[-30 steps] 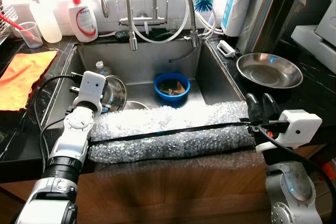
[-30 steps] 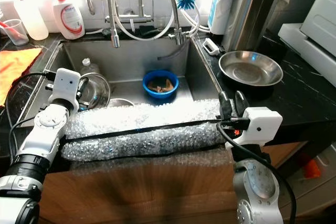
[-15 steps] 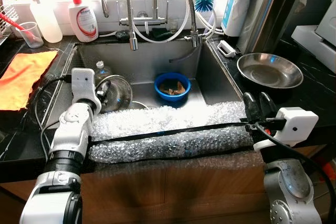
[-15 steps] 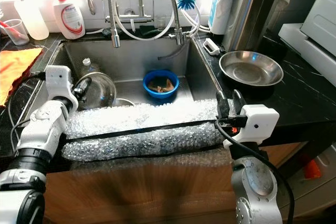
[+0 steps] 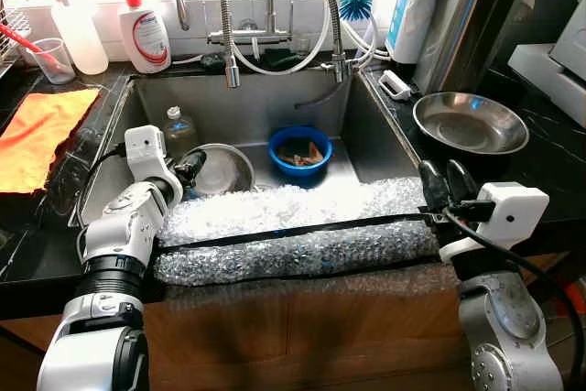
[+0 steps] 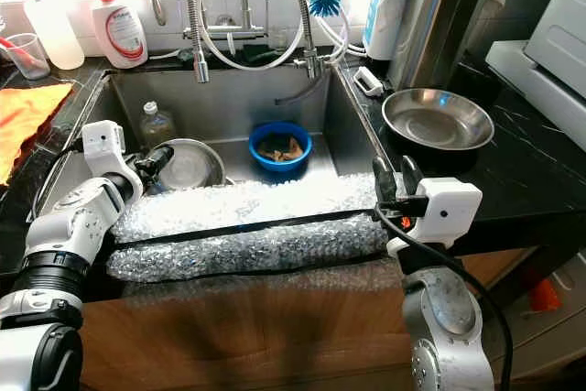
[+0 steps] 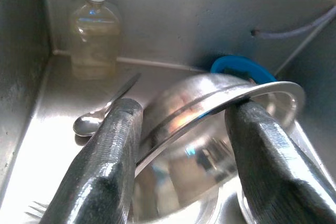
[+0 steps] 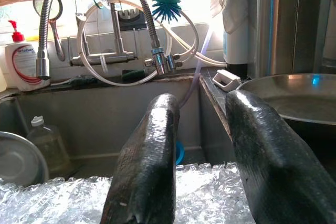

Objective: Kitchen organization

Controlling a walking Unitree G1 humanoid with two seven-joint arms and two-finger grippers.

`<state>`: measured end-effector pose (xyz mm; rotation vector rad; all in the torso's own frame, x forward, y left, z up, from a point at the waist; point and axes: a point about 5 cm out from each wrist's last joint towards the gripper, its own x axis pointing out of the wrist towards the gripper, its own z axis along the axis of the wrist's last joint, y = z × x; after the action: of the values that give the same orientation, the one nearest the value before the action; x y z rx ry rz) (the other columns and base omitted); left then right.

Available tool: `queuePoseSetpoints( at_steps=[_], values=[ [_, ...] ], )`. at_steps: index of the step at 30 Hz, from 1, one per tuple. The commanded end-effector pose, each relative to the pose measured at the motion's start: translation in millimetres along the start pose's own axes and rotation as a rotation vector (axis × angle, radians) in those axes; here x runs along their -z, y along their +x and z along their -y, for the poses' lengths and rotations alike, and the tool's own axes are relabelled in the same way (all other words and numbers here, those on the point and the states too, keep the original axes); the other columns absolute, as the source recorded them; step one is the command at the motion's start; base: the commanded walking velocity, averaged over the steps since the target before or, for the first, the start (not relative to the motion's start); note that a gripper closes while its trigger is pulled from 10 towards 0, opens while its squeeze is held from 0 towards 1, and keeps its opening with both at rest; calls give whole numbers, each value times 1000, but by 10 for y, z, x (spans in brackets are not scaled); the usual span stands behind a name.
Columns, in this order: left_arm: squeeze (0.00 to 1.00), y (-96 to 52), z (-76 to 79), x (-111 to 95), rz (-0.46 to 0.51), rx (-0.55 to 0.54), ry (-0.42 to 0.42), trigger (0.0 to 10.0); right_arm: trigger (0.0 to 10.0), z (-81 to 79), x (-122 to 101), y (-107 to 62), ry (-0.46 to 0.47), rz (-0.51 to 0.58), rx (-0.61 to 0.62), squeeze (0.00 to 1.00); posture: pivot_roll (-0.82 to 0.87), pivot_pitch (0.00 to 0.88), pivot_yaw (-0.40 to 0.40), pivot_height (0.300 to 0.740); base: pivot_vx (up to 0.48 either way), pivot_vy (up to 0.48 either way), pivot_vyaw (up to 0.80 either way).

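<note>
Head views. My left tool (image 5: pixel 189 174) is down in the sink (image 5: pixel 357 130) at its left side, closed on the rim of a steel bowl (image 5: pixel 220 168). The bowl is tilted on edge, its hollow facing me, and to its right is a blue bowl (image 5: pixel 300 150) of scraps near the sink's middle. A steel pan (image 5: pixel 470 122), round, shallow and polished, sits on the black counter (image 5: pixel 549 157) to the right of the sink. It lies across the basin from the held bowl, much nearer my right arm. Bubble wrap (image 5: pixel 293 231), knobbly and translucent, pads the sink's front edge.

Left wrist view. Two ribbed black fingers (image 7: pixel 102 174) pinch the thin rolled rim of the bowl. Behind it, a capped clear bottle (image 7: pixel 95 31) stands upright and a spoon (image 7: pixel 103 113) lies flat on the sink floor.

Right wrist view. My right tool (image 8: pixel 202 156) hovers open over the bubble wrap, holding nothing, the pan just beside it.
</note>
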<state>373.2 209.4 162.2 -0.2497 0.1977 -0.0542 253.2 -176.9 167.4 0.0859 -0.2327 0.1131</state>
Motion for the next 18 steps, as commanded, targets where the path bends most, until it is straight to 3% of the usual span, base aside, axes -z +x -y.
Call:
queuePoseSetpoints(
  at_steps=[1, 4, 5, 6, 8, 10, 18],
  values=[
    [0, 9, 56, -93, 5, 17, -31, 10000, 10000, 2, -10, 26, 2, -8, -7, 0, 20, 29, -2, 740, 0, 0, 0],
    [0, 6, 64, -86, -18, 13, -86, 10000, 10000, -19, -3, 38, 5, -16, -16, 0, 18, 33, -4, 740, 0, 0, 0],
    [0, 5, 73, -75, -30, 18, -145, 10000, 10000, -30, 3, 41, 8, -24, -21, 0, 18, 33, -4, 740, 0, 0, 0],
    [0, 5, 73, -75, -30, 18, -145, 10000, 10000, -30, 3, 41, 8, -24, -21, 0, 18, 33, -4, 740, 0, 0, 0],
    [0, 3, 87, -65, -48, 32, -222, 10000, 10000, -39, 17, 38, 10, -41, -32, 0, 18, 39, -5, 740, 0, 0, 0],
    [0, 0, 73, -76, -44, 24, -190, 10000, 10000, -40, 21, 36, 8, -42, -33, 0, 18, 39, -6, 740, 0, 0, 0],
    [0, -4, 82, -77, -59, 32, -213, 10000, 10000, -39, 30, 40, 11, -55, -38, 0, 17, 42, -8, 740, 0, 0, 0]
  ],
)
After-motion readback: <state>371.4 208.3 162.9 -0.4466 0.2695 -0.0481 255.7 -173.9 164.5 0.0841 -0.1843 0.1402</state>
